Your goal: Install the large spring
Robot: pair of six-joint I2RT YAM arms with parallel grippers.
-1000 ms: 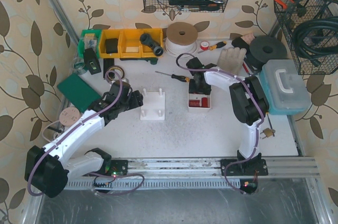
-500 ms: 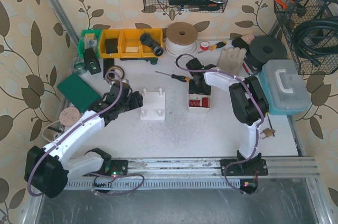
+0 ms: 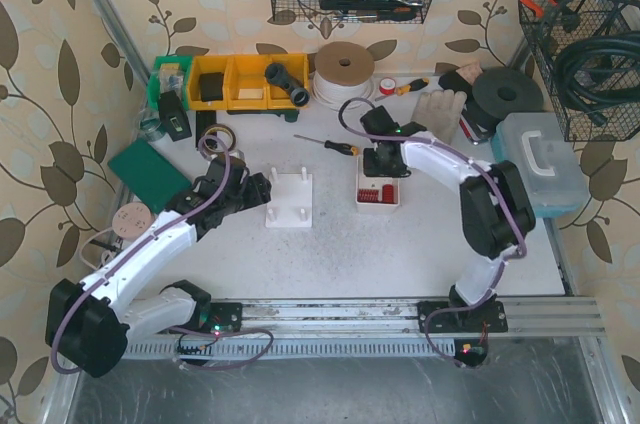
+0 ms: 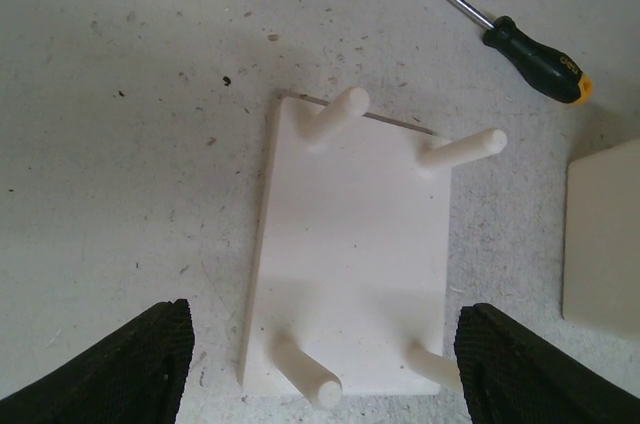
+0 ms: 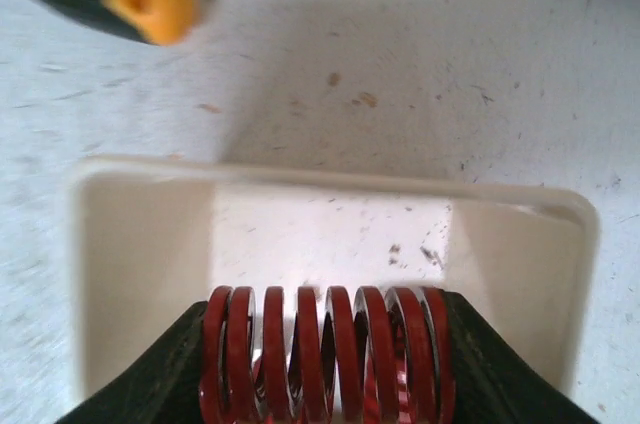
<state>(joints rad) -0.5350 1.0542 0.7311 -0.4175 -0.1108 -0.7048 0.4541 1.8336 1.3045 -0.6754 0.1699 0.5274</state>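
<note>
The counter (image 3: pixel 400 244) is white, scuffed and flecked with dark specks, and beige wallpaper (image 3: pixel 40 94) with brown leaves closes in the room behind a metal frame. Small yellow print on the screwdriver (image 4: pixel 530 54) handle is too blurred to read.

The right pincer (image 5: pixel 325 374) is clenched on the large red spring (image 5: pixel 325 339), its coils spanning from one finger to the other. A white tray (image 5: pixel 140 244) lies directly below it, with the screwdriver's orange end beyond the tray's far left corner.

The left pincer (image 4: pixel 335 369) is released, fingers spread wide. Below and just ahead of it lies a white peg plate (image 4: pixel 350 244) with four pegs.
</note>
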